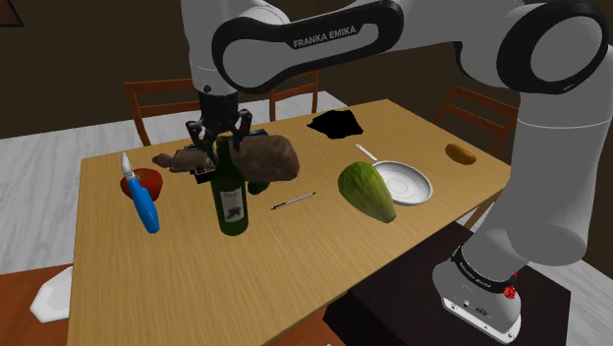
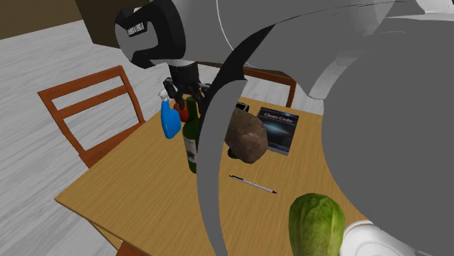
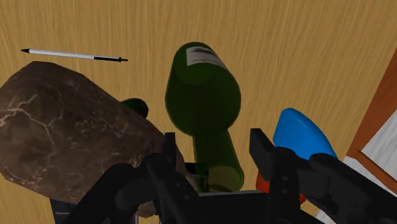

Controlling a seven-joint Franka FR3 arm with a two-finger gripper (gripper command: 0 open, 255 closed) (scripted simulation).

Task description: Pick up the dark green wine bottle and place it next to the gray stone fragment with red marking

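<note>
- Shoulder view: the claw (image 1: 218, 136) hung over the neck of the dark green wine bottle (image 1: 231, 192). The bottle stood upright on the counter (image 1: 295, 265), left of the frame's centre. A brown veined stone (image 1: 270, 157) sat close behind it and a blue spray bottle (image 1: 143, 204) lay to its left. A lift that drifted sideways would likely knock one of these neighbours.
- Second exterior view: the wine bottle (image 2: 190, 142) stood between the spray bottle (image 2: 171, 120) and the stone (image 2: 246, 136), partly hidden by a grey arm link. Whether bottle and stone touched could not be told. Held only at the top, so tall a bottle might swing and topple when set down.
- Wrist view: the claw (image 3: 215, 143) was spread wide, gripping nothing, and its fingers (image 3: 170, 149) flanked the neck without clasping it. One finger looked nearer the neck than the other, so closing could shove the bottle against the stone (image 3: 63, 127), or the smooth neck could slip. No red marking showed on the stone, so it might be the wrong target.
</note>
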